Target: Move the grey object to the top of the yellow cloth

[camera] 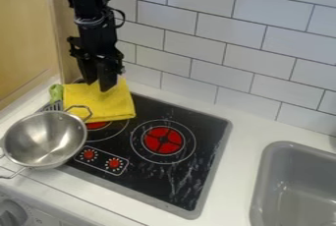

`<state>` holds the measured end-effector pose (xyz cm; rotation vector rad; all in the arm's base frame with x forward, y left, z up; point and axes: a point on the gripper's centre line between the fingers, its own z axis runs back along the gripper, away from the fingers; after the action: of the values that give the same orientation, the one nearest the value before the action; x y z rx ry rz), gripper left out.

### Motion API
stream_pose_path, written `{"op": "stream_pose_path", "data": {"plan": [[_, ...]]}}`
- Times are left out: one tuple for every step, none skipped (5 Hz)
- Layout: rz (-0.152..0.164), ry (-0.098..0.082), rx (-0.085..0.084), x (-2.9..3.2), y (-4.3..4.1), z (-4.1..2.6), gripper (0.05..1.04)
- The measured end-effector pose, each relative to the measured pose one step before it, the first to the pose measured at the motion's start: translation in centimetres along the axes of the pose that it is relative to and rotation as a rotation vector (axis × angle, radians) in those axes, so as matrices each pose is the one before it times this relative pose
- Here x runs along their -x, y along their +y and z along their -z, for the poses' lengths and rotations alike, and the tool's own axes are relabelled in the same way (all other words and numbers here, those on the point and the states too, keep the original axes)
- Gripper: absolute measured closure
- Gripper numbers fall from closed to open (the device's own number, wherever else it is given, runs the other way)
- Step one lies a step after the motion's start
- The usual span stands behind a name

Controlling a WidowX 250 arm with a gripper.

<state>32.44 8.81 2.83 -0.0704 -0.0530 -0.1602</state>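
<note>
Camera view: shiny grey steel pan with two loop handles [44, 139], upright, toward the camera and picture-left from the black two-finger claw [98, 85]. Sits over the near left edge of the black glass stovetop [174, 171] and the white counter [230, 190]; not on the cloth. Far loop handle overlaps the cloth's near left edge in view; cannot tell if they touch.

Claw hangs tips down over the far part of the yellow cloth [111, 106]. Partly spread; cannot tell whether it touches the cloth.

In the way, between pan and claw: grey slotted utensil head [51, 106], partly hidden behind the pan's rim. Green object [56, 92] picture-left of the claw, beside the cloth. Cloth overlaps a red-centred burner [97, 125] camera-side of the claw.

Farther out, picture-right of the claw: second red-centred burner [162, 140], then grey sink [289, 185]. White tiled wall [197, 38] behind.
</note>
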Motion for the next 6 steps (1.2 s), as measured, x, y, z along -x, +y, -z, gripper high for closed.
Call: {"op": "stream_pose_path", "data": {"plan": [[0.0057, 0.0235, 0.0171, 0.2, -0.073, 1.141, 0.651], [0.0008, -0.0011, 0.0018, -0.038, -0.003, 0.153, 0.651], [-0.0104, 0.0148, 0.011, 0.11, -0.074, 0.368, 0.575], [-0.018, 0.0052, 0.0034, 0.016, -0.031, -0.092, 0.257], [-0.0044, 0.0043, -0.0076, 0.068, 0.12, -0.001, 0.06], [-0.0036, 0.0187, -0.0083, 0.357, -0.027, -0.157, 0.075]]}}
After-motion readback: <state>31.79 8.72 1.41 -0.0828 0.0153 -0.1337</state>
